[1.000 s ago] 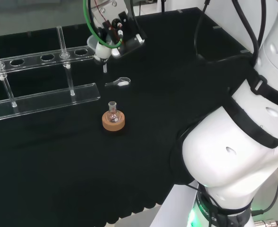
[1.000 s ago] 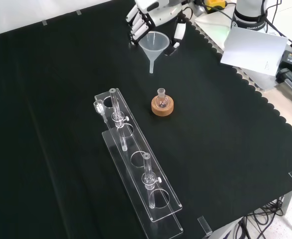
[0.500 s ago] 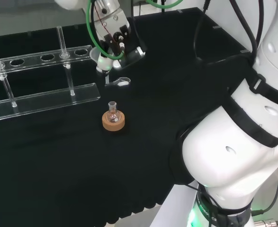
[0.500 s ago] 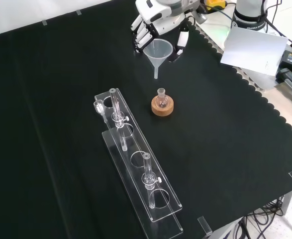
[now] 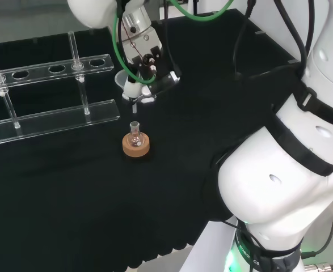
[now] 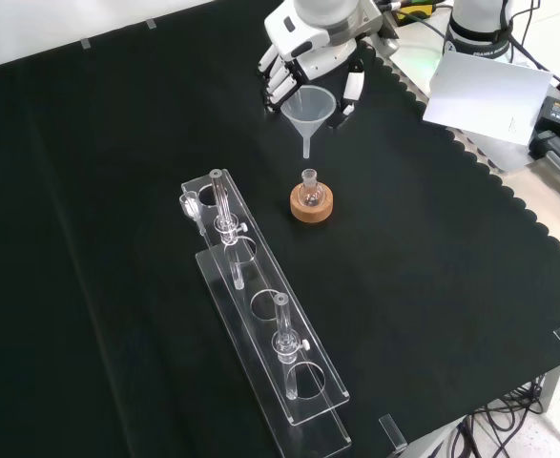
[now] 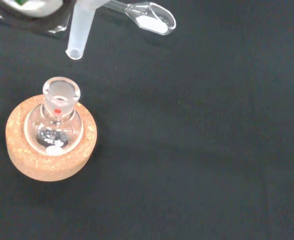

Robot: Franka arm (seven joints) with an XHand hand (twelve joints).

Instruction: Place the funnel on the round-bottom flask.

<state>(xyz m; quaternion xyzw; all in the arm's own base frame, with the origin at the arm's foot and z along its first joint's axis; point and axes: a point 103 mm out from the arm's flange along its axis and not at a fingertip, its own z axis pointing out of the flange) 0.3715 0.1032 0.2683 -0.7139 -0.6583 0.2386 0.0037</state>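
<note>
**Funnel held above the flask on its cork stand**

The hand (image 6: 303, 57) is seen in the front view with its fingers curled round the rim of a clear funnel (image 6: 307, 107), which is carried upright with its stem pointing down. In the head view the hand (image 5: 145, 54) is likewise closed on the funnel (image 5: 126, 83), the cone being partly covered by the fingers.

The round-bottom flask (image 6: 308, 189) is taken as the landmark. It is seated upright in a cork ring stand (image 6: 312, 205) on the black cloth (image 6: 432, 239). In the front view the funnel's stem tip is held just above the flask's neck and clear of it; a gap is seen between the two. In the wrist view the stem's open end (image 7: 75, 50) is shown close beside the flask's mouth (image 7: 61, 90), slightly off to one side and not inserted. A small white piece is visible inside the flask's bulb.

A small clear scoop (image 7: 149, 16) holding something white is laid on the cloth beyond the flask, near the funnel's stem.

A clear tube rack (image 6: 260, 315) is stood on the cloth to the left of the flask in the front view, well apart from it, with clear tubes held upright in it.
</note>
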